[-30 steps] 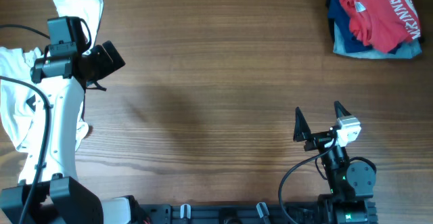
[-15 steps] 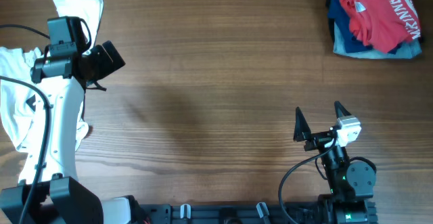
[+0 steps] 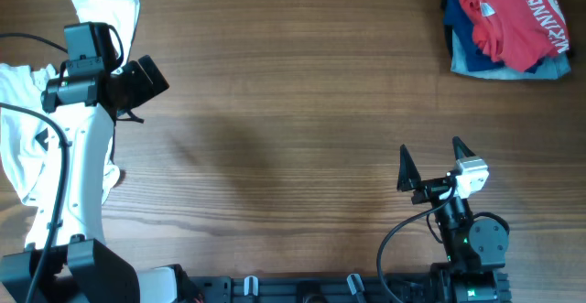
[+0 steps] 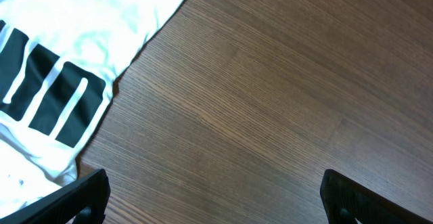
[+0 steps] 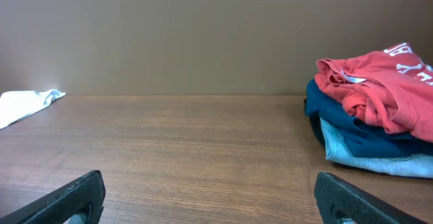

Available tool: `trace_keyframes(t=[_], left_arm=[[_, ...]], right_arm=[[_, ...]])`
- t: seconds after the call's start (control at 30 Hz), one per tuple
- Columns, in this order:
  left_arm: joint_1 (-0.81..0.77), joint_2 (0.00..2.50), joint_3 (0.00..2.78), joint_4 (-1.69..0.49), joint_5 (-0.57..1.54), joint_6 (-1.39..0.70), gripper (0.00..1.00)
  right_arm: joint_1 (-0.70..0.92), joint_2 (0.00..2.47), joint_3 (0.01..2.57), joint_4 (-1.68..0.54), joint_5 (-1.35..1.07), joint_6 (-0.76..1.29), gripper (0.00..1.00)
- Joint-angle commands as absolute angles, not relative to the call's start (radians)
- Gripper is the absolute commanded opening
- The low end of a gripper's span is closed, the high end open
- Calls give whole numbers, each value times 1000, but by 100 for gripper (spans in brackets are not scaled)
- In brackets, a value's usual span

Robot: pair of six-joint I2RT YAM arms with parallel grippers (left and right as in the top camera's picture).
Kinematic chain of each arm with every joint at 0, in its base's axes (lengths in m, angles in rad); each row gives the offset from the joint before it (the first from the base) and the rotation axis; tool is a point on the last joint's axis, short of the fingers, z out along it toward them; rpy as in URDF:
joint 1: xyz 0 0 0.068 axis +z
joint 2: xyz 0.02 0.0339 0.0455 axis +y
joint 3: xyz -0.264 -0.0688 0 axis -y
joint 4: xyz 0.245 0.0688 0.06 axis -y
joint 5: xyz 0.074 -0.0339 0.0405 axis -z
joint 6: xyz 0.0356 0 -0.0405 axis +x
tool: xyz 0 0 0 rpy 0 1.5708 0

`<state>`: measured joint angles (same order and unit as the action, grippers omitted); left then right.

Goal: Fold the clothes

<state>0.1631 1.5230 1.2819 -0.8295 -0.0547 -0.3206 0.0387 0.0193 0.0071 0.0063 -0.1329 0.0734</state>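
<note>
A red T-shirt with white lettering lies on top of a dark-blue one and a pale-blue one in a folded pile at the far right corner; the pile also shows in the right wrist view. A white T-shirt with black print lies crumpled at the left edge, partly under my left arm; it also shows in the left wrist view. My left gripper is open and empty above bare wood beside the white shirt. My right gripper is open and empty near the front edge.
The wooden table spans the view. A brown wall stands behind it. A black rail with clips runs along the front edge by the arm bases.
</note>
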Motion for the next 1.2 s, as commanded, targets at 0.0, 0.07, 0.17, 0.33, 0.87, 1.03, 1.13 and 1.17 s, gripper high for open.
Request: trace_keyframes(t=[0.0,0.07,0.17,0.33,0.87,1.03,1.13,1.17], left_arm=[[165,1512,1276,-827,-72,-323,100],[165,1497,1276,-827,-72,-323,100],[165,1447,1276,-822,-83,-321,100],[158,1333,1246,-730,-79,-317,100],[148,701,473,-23,64,-239,100],[148,506,243,140,83,-239,100],[148,416,140,203,88,-239,100],[148,389,115,216,89,-239,100]], right_arm=[[42,7,5,8,-119,56,100],[42,7,5,8,-119,56,100],[42,7,5,8,-119,56,100],[42,7,5,8,-119,56,100],[42,7,5,8,-119,56,100],[42,7,5,8,-119,55,100],[42,7,5,8,-119,56,100],[42,7,5,8,-119,56,100]])
